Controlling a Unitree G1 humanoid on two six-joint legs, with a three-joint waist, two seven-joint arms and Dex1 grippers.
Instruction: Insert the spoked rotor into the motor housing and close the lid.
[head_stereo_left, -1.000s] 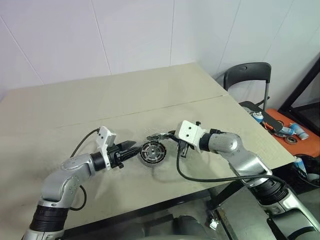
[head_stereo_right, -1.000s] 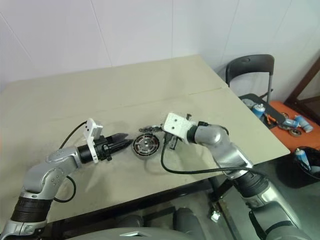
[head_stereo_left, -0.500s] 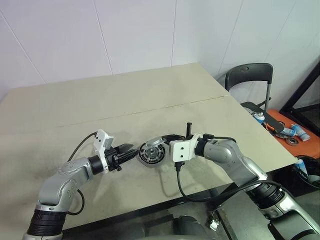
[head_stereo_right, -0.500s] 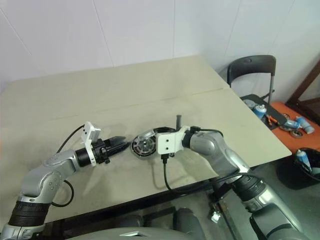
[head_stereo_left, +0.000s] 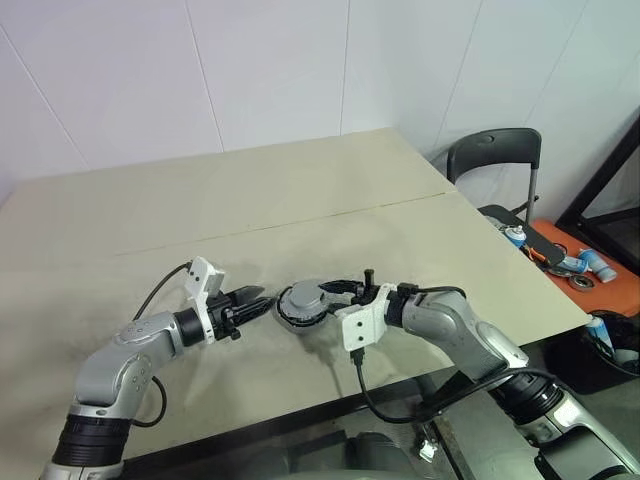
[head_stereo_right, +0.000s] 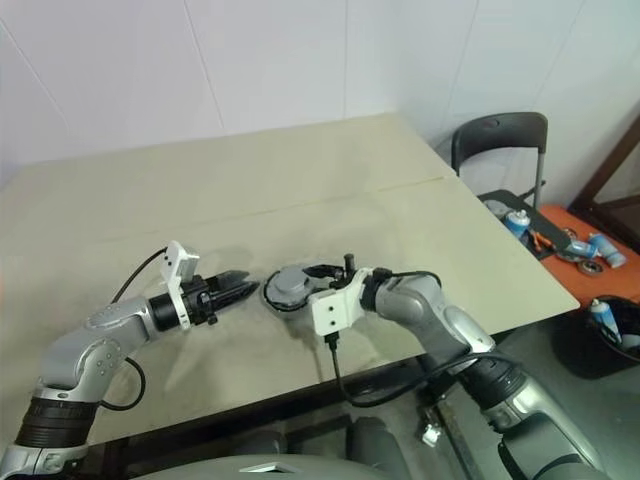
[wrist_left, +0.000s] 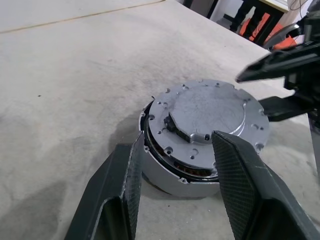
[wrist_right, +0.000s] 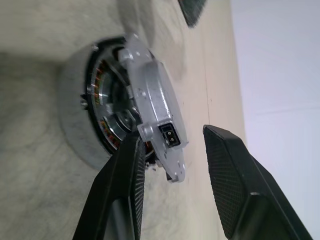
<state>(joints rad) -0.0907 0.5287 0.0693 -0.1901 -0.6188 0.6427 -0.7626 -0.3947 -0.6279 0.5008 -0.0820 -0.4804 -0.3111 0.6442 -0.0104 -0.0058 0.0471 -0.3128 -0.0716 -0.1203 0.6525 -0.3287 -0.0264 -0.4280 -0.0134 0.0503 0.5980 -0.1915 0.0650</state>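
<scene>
left gripper (wrist_left: 175, 165): nearest in its wrist view; fingers spread, one on each side of the housing's near wall, clamping nothing. It can act as a stop if the shell slides.
housing (wrist_left: 165, 182): sits flat on the table (head_stereo_left: 150, 220), between the two grippers; copper windings show through the gap under the lid.
lid (wrist_left: 207, 112): lies on top of the housing but tilted, one edge lifted, so not yet seated; a small dark connector (wrist_right: 167, 134) sits on its rim.
rotor: hidden under the lid, judged already inside the housing; I cannot confirm this.
right gripper (wrist_right: 172, 150): fingers apart, straddling the lid's raised edge, gripping nothing; it looks released.
step in hand: seating the lid, I judge.
how to do it well: press down on the raised edge first, evenly and squarely, with the left fingers bracing the shell. Line the rim up before pushing.
risk: a sideways push could jam the lid crooked or skid the motor across the table.
chair (head_stereo_left: 495, 160): far off past the table's corner, no concern.
</scene>
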